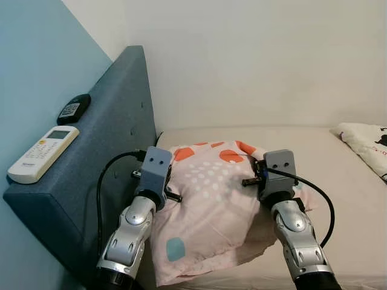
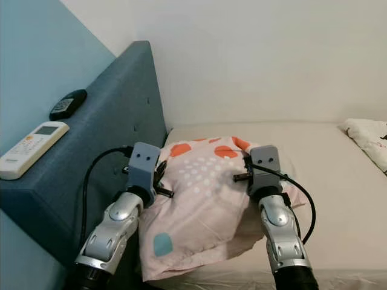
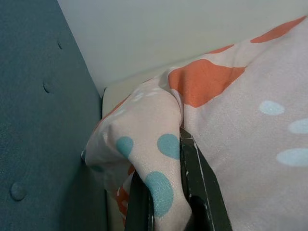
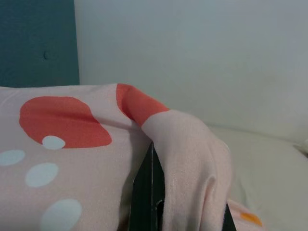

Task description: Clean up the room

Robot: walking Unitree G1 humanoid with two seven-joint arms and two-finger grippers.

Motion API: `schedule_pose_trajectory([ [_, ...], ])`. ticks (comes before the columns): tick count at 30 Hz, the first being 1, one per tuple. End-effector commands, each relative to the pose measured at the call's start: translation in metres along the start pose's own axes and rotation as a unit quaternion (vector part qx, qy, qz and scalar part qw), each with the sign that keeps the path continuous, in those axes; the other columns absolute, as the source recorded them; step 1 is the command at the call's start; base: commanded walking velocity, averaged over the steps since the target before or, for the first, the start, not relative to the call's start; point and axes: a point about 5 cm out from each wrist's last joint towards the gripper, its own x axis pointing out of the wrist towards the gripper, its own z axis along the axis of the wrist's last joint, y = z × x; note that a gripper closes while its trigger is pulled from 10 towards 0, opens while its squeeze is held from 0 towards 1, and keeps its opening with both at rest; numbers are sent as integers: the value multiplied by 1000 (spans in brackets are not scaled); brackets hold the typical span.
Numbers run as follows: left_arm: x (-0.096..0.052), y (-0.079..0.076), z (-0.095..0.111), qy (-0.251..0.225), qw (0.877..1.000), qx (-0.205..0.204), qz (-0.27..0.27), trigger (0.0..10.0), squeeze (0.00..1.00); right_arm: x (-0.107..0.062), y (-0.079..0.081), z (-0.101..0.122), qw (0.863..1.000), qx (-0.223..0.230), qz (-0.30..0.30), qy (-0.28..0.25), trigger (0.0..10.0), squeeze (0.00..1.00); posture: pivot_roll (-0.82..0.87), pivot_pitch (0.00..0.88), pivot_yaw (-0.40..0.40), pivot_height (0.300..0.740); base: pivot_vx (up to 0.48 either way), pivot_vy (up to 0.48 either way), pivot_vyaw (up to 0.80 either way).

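The fingertips of both tools are buried in fabric folds. The left tool (image 3: 166,211) is clamped on a pinched fold at the 9 o'clock edge of the pale pink cloth pillow with orange and teal spots (image 1: 211,205); the right tool (image 4: 154,202) grips a fold at its 3 o'clock edge. The pillow is held up over the cream bed (image 1: 351,199) beside the blue padded headboard (image 1: 115,133), long axis running 12 to 6 o'clock. A white remote (image 1: 42,154) and a black remote (image 1: 74,108) rest on the headboard's top.

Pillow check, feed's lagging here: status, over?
Left gripper and right gripper each shut on pink spotted pillow. Pillow held up over beige mattress, beside blue padded headboard. Nothing in the way.
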Motion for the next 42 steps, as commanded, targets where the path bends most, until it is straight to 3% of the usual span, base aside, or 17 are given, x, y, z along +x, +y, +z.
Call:
schedule_pose_trajectory([
  [1, 0, 5, 5, -19, 1000, 7, 16, 10000, 0, 2, -10, 8, 1000, 7, -21, -17, 10000, 0, -27, 109, 33, 700, 0, 0, 0],
  [17, -9, 0, 3, -19, 1000, 8, 6, 10000, 0, 0, -6, 7, 1000, 7, -15, -22, 10000, 0, -16, 100, 32, 645, 0, 0, 0],
  [31, -12, -12, 7, -24, 999, 5, -24, 10000, 0, -6, -6, 3, 999, 4, -25, -19, 10000, 0, -7, 97, 42, 645, 0, 0, 0],
  [42, -15, -13, 8, -25, 999, 8, -30, 10000, 0, -9, -4, 1, 999, 10, -30, -17, 10000, 0, 13, 110, 51, 645, 0, 0, 0],
])
